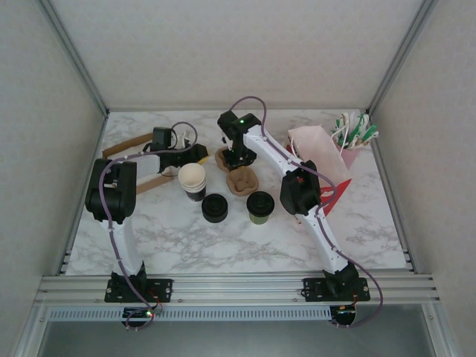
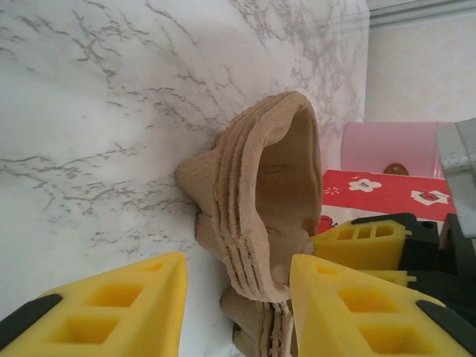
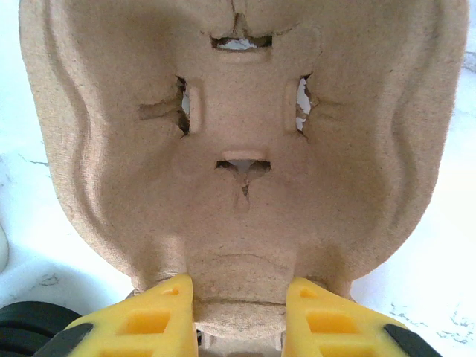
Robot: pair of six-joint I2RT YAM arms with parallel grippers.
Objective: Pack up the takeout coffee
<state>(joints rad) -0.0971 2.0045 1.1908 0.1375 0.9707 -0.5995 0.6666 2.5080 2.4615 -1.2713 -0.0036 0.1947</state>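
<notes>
On the near half of the marble tabletop (image 1: 186,238), between the two arms, the takeout coffee (image 1: 260,206) stands upright with its black lid on. It is just to the right of a short stack of loose black lids (image 1: 215,208) and touches neither gripper. A little farther back and to the left is a stack of lidless cups (image 1: 192,180), cream inside.

Behind the coffee lie the brown pulp carriers (image 1: 243,181), in two low piles side by side. The right gripper (image 3: 239,286) comes down on them from above. Its yellow fingers are clamped on the near rim of one pulp carrier (image 3: 245,149), which fills the gap between them (the four-flap cup pocket faces the wrist camera).

The left gripper (image 2: 238,260) sits low beside the cup stack, turned on its side and pointing at the carriers. Its fingers stand apart with nothing held, and the layered edge of a pile lies just past the tips.

Farthest back on the right stands a pink-and-red paper bag (image 1: 321,152). Behind it is a bunch of green-and-white packets (image 1: 355,132) (too small to tell more).
</notes>
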